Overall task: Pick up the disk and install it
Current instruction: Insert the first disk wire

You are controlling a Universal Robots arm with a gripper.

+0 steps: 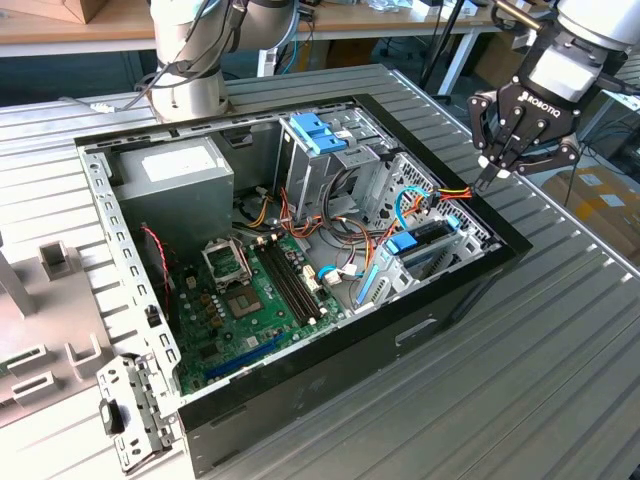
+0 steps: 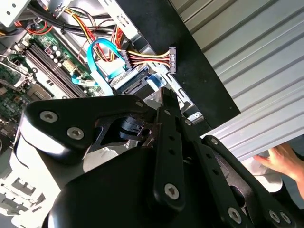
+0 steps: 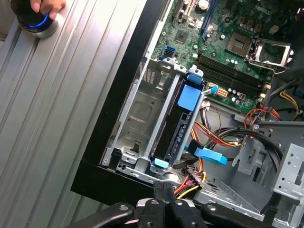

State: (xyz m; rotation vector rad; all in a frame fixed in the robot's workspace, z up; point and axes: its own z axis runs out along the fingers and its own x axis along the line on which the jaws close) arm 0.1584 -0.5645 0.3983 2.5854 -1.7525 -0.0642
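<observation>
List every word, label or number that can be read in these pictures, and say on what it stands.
On the gripper: white brand lettering on its body, not quoted here.
On the sticker of the power supply: print too small to read.
On the motherboard: markings too small to read.
No other text can be read.

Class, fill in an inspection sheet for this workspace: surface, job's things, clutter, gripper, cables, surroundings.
Surface: ribbed metal table carrying an open computer case.
Job's things: a dark slab, likely the disk, stands edge-on in the drive cage under a blue latch.
Clutter: loose metal bracket by the case corner.
Gripper: gripper shut, empty, raised beside the case on the exterior view's right.
Cables: coloured wire bundle; blue ribbon.
Surroundings: a hand on a round knob; cardboard box.
</observation>
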